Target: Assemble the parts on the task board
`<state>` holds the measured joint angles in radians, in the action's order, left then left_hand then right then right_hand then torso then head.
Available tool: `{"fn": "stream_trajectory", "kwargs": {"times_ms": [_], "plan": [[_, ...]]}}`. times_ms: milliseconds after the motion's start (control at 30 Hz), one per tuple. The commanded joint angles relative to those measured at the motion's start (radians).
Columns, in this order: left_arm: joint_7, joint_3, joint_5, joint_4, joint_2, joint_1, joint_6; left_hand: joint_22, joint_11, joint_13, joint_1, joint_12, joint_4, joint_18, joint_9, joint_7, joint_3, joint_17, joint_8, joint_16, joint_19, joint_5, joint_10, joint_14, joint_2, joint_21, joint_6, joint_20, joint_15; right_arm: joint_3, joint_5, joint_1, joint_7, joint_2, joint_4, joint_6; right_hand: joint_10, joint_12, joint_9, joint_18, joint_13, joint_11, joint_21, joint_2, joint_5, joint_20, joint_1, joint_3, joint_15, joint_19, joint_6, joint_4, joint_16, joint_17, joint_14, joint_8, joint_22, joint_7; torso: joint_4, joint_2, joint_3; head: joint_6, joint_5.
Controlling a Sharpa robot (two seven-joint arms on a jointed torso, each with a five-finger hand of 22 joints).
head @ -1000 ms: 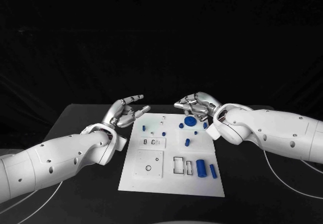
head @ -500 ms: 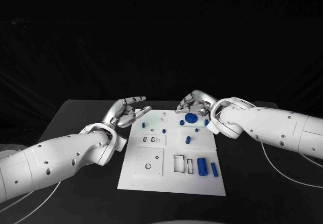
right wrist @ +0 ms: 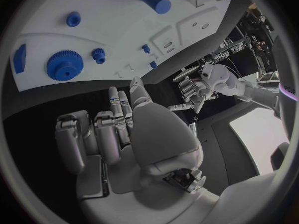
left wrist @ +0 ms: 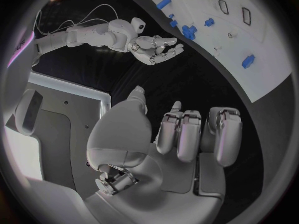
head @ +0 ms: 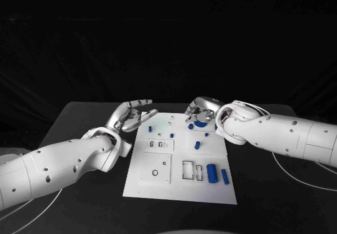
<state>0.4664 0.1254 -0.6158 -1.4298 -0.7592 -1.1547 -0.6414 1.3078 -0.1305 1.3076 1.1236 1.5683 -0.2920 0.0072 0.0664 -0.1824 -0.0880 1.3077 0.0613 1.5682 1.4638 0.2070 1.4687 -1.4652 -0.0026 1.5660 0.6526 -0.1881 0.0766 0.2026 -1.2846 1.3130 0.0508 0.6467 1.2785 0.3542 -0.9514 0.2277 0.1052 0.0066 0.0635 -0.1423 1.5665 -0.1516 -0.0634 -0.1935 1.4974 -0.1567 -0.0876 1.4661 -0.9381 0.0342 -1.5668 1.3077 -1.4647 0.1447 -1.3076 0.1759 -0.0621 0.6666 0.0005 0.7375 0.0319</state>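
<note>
**Right hand above the gear**

The blue gear (head: 201, 123) lies flat at the far end of the task board (head: 181, 187), directly beneath the right hand (head: 201, 109), empty, fingers loosely spread. The left hand (head: 132, 115), likewise empty, stands farther off, beside the board's left edge.

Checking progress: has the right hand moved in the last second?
Yes. The right hand has come down toward the task board's far edge, above the blue gear.

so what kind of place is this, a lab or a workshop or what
Probably a robotics test bench: a black table against a dark backdrop, a flat white task board holding small blue plastic parts, and two silver many-fingered hands, left and right.
</note>
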Motion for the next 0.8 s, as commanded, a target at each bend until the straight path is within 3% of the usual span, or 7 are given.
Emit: {"fn": "stream_trajectory", "kwargs": {"times_ms": [33, 333, 800], "plan": [[-0.002, -0.002, -0.006, -0.002, 0.0, -0.003, 0.017, 0.231, 0.007, 0.263, 0.009, 0.002, 0.0, 0.002, 0.0, -0.011, -0.008, 0.263, 0.0, 0.003, 0.064, -0.002, 0.102, -0.106, 0.008, -0.007, 0.008, -0.002, -0.002, -0.001, -0.119, -0.005, 0.072, -0.007, -0.005, -0.035, 0.0, -0.014, -0.006, -0.007, -0.002, -0.001, 0.004, -0.006, 0.004, -0.009, 0.018, 0.013, -0.003, 0.105, -0.002, -0.004, -0.004, 0.263, -0.106, -0.009, -0.263, -0.002, 0.0021, -0.001, 0.0002, 0.007, -0.006], [-0.002, -0.002, -0.006, -0.002, -0.003, -0.004, 0.018, 0.229, 0.009, 0.263, 0.014, 0.002, 0.0, 0.003, -0.002, -0.011, -0.011, 0.263, -0.003, 0.003, 0.062, -0.002, 0.102, -0.106, 0.013, -0.008, -0.005, -0.001, -0.004, -0.002, -0.196, -0.02, 0.108, -0.032, -0.024, -0.069, -0.005, -0.028, -0.009, -0.007, -0.002, 0.001, 0.004, -0.012, 0.004, -0.007, 0.033, 0.026, -0.002, 0.105, -0.018, -0.011, -0.004, 0.263, -0.106, -0.014, -0.263, 0.0, -0.0012, -0.003, 0.0003, 0.01, -0.017], [0.0, -0.003, -0.006, -0.004, -0.006, -0.005, 0.014, 0.226, 0.009, 0.263, 0.017, 0.002, 0.0, 0.004, -0.002, -0.011, -0.011, 0.263, -0.003, 0.003, 0.058, -0.001, 0.102, -0.106, 0.017, -0.009, -0.001, 0.0, -0.004, -0.003, -0.263, -0.031, 0.157, -0.058, -0.045, -0.135, -0.003, -0.038, -0.014, -0.007, -0.003, 0.002, 0.004, -0.01, 0.007, -0.006, 0.03, 0.028, 0.0, 0.105, -0.017, -0.009, -0.004, 0.263, -0.106, -0.022, -0.263, -0.003, 0.0019, -0.002, -0.0002, 0.017, 0.0]]}}
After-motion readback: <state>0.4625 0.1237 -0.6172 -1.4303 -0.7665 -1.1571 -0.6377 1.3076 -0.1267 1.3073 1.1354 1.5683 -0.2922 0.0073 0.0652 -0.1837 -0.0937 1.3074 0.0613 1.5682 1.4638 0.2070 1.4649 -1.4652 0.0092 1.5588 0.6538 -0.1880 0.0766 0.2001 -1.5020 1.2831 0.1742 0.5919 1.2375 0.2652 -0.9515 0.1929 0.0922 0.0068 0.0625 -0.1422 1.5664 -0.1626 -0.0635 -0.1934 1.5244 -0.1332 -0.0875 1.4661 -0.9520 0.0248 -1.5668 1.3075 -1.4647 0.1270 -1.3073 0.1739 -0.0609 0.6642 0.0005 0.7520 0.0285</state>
